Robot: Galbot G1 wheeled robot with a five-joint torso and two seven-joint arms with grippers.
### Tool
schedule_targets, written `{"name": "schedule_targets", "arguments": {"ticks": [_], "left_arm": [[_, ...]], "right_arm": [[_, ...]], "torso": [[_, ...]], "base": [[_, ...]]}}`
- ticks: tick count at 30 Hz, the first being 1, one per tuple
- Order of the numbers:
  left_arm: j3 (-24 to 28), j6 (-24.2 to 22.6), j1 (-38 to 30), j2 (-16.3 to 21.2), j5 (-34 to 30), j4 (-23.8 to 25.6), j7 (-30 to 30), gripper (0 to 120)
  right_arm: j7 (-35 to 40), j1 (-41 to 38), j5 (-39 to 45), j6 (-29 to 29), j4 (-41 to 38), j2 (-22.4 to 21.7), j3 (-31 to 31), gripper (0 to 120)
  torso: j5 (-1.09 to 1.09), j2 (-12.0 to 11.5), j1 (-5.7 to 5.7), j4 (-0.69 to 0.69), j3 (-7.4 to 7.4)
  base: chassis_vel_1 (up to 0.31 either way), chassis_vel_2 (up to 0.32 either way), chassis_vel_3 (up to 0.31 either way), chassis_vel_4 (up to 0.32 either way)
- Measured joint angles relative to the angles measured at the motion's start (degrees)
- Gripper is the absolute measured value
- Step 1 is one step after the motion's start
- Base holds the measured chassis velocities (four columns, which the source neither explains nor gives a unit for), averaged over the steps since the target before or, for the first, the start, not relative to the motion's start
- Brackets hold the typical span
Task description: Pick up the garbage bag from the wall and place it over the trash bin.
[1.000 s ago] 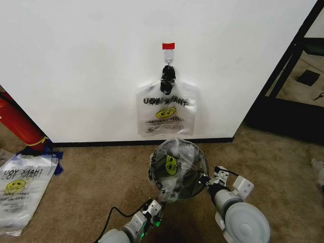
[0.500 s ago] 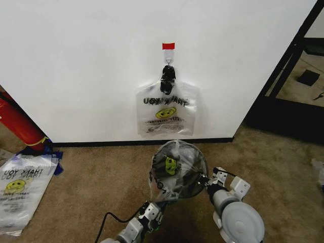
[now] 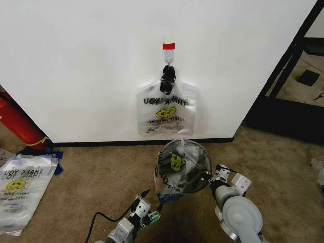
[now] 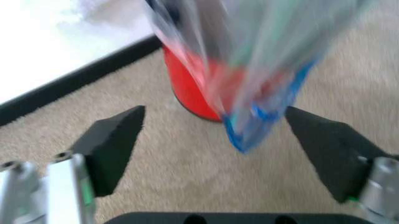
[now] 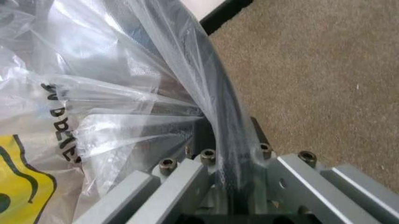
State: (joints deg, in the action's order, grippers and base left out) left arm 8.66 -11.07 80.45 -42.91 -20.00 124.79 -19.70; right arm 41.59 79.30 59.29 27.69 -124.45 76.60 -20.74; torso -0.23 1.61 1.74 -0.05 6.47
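Observation:
A see-through garbage bag (image 3: 178, 163) with a yellow smiley face is draped over the small dark trash bin (image 3: 195, 174) on the carpet below the wall (image 3: 76, 61). Its blue corner (image 4: 252, 128) hangs beside the bin's red base (image 4: 190, 91). My right gripper (image 3: 208, 177) is shut on the bin's dark rim (image 5: 223, 116), with bag plastic (image 5: 93, 98) stretched over it. My left gripper (image 3: 146, 199) is open on the bin's near left. In the left wrist view its black fingers (image 4: 115, 142) stand apart from the bag. Another bag (image 3: 166, 109) hangs on the wall from a black clip (image 3: 168, 76) under red tape (image 3: 168, 46).
A long red cylinder (image 3: 17, 124) leans at the far left. Flat bags (image 3: 20, 185) lie on the carpet beside it. A black baseboard (image 3: 101, 143) runs along the wall's foot. A dark frame (image 3: 286, 66) stands at the right.
The left gripper has drawn back from the bag's hanging edge, its fingers now apart. The bin and its bag have shifted slightly right with the right gripper.

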Motion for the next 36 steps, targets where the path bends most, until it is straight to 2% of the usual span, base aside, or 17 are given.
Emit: {"name": "schedule_targets", "arguments": {"ticks": [3, 6, 7, 10, 11, 12, 14, 17, 26, 29, 30, 33, 34, 36], "left_arm": [[-2.68, 0.34, 0.18, 0.01, -4.94, 4.64, -1.25, 100], [-4.57, -0.93, -1.51, 0.48, -10.73, 9.4, -2.51, 96], [-4.57, -0.93, -1.51, 0.48, -10.73, 9.4, -2.51, 96], [-4.81, -4.09, -4.74, 1.41, -18.46, 13.33, -3.14, 87], [-4.08, -7.17, -8.04, 1.7, -23.96, 15.42, -3.85, 78], [-3.39, -8.31, -10.17, 1.71, -27.08, 16.25, -4.26, 73], [-2.75, -9.01, -11.78, 1.72, -29.25, 16.65, -4.43, 72], [0.16, -10.84, -17.01, 1.29, -34.96, 16.86, -4.83, 57], [3.74, -12.62, -21.78, -2.0, -38.82, 13.62, -5.3, 25], [4.14, -12.81, -22.77, -2.39, -39.74, 13.23, -5.48, 19], [4.3, -12.89, -23.28, -2.57, -40.33, 12.98, -5.56, 12], [5.06, -13.85, -25.73, -3.57, -44.0, 11.2, -6.49, 2], [5.57, -14.74, -27.16, -4.18, -46.59, 10.09, -7.41, 0], [5.99, -15.18, -27.92, -4.55, -47.76, 9.47, -7.95, 0]], "right_arm": [[-1.8, 0.32, -3.66, -1.62, 0.37, 0.29, 0.55, 0], [-3.73, 1.29, -9.1, -4.36, 0.58, 1.0, 1.94, 0], [-3.73, 1.29, -9.1, -4.36, 0.58, 1.0, 1.94, 0], [-5.16, 2.13, -13.89, -6.74, 0.77, 1.71, 2.85, 0], [-5.74, 2.8, -16.45, -7.75, 0.97, 2.21, 3.34, 0], [-5.97, 3.22, -17.66, -8.24, 1.03, 2.49, 3.61, 0], [-6.1, 3.54, -18.48, -8.56, 1.05, 2.69, 3.79, 0], [-7.03, 4.9, -22.03, -9.89, 1.12, 3.82, 4.5, 0], [-9.88, 7.5, -29.9, -13.99, 1.5, 5.96, 5.73, 0], [-10.13, 7.7, -31.42, -14.76, 1.84, 6.25, 5.96, 0], [-10.21, 7.78, -31.97, -14.99, 1.94, 6.37, 6.06, 0], [-10.9, 8.26, -35.44, -16.24, 2.29, 7.12, 6.57, 0], [-11.58, 8.63, -37.18, -16.66, 2.37, 7.34, 6.65, 0], [-11.8, 8.74, -37.82, -16.77, 2.37, 7.42, 6.67, 0]], "torso": [[0.0, 0.0, 0.0, 0.0, 0.0], [0.02, 0.0, 0.0, 0.01, 0.0], [0.02, 0.0, 0.0, 0.01, 0.0], [0.0, 0.0, 0.0, 0.0, 0.0], [0.03, 0.0, 0.0, 0.01, 0.0], [0.01, 0.0, 0.0, -0.01, 0.0], [0.0, 0.0, 0.0, -0.02, 0.0], [0.01, 0.0, 0.0, -0.01, 0.0], [0.0, 0.0, 0.0, 0.01, 0.0], [0.01, 0.0, 0.0, 0.0, 0.0], [0.01, 0.0, 0.0, 0.0, 0.0], [0.01, 0.0, 0.0, 0.0, 0.0], [0.01, 0.0, 0.0, 0.0, 0.0], [0.01, 0.0, 0.0, 0.0, 0.0]], "base": [[0.0, 0.0, 0.0, 0.0], [0.0, 0.0, 0.0, 0.0], [0.0, 0.0, 0.0, 0.0], [0.0, 0.0, 0.0, 0.0], [0.0, 0.0, 0.0, 0.0], [0.0, 0.0, 0.0, 0.0], [0.0, 0.0, 0.0, 0.0], [0.0, 0.0, 0.0, 0.0], [0.0, 0.0, 0.0, 0.0], [0.0, 0.0, 0.0, 0.0], [0.0, 0.0, 0.0, 0.0], [0.0, 0.0, 0.0, 0.0], [0.0, 0.0, 0.0, 0.0], [0.0, 0.0, 0.0, 0.0]]}}
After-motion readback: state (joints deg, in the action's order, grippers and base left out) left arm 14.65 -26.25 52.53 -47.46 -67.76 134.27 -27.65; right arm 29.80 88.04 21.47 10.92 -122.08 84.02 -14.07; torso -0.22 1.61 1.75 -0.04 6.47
